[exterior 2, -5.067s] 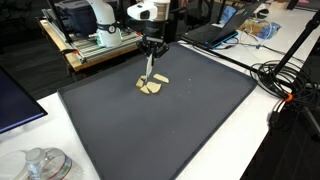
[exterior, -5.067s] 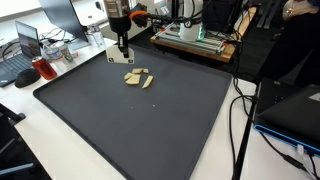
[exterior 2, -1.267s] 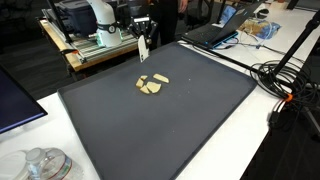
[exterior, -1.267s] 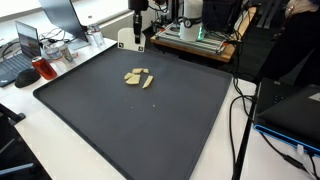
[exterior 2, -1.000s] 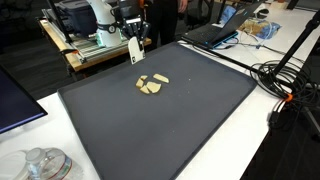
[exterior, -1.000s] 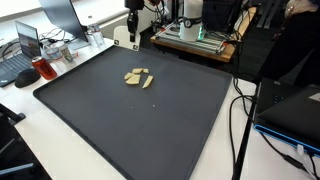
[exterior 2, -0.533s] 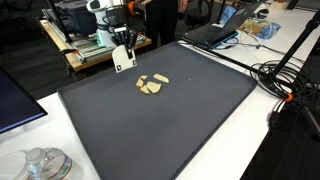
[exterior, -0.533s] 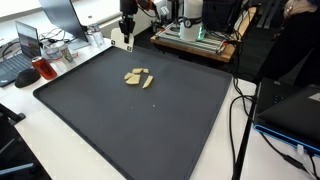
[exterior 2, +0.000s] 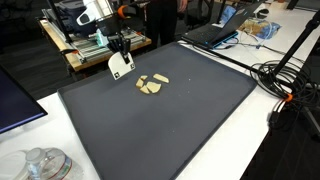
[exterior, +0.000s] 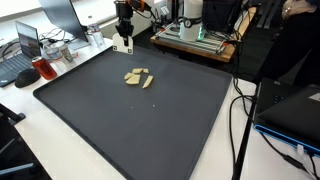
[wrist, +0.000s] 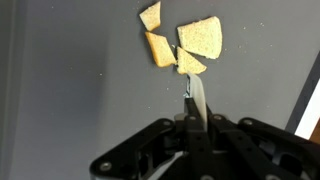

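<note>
A white counter point(exterior 2: 55, 130) in a cluttered lab carries a large dark grey mat point(exterior 2: 170, 130). At upper left in an exterior view, the end effector point(exterior 2: 121, 52) hangs with its jaws clamped together on a thin white flat card point(exterior 2: 118, 68). The cluster of flat tan wedge-shaped pieces point(exterior 2: 152, 84) lies on the mat to its lower right, near but apart.

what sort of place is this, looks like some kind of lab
Probably a robotics lab or workshop: a laptop and a monitor, loose cables, and a robot tool gripping a flat white piece by a black mat.
</note>
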Tool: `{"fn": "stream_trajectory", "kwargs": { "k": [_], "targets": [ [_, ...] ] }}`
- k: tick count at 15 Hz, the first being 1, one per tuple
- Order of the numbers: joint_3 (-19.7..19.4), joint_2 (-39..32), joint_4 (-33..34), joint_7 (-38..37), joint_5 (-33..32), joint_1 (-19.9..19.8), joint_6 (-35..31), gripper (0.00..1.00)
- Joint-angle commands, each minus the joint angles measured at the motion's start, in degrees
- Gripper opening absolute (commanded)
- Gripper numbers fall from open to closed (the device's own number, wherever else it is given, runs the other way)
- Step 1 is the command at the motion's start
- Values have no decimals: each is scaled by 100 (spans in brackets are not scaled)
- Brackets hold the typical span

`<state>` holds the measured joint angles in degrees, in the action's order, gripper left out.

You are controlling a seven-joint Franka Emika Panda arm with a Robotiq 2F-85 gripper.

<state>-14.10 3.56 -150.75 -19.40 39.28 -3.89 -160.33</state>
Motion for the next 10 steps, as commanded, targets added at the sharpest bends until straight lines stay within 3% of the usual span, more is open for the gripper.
{"fn": "stream_trajectory", "kwargs": {
  "k": [1,10],
  "targets": [
    [-217,-512,494,891,810,-37,472,1],
    [-176,-1620,1208,1925,1722,-310,955,1]
  ]
}}
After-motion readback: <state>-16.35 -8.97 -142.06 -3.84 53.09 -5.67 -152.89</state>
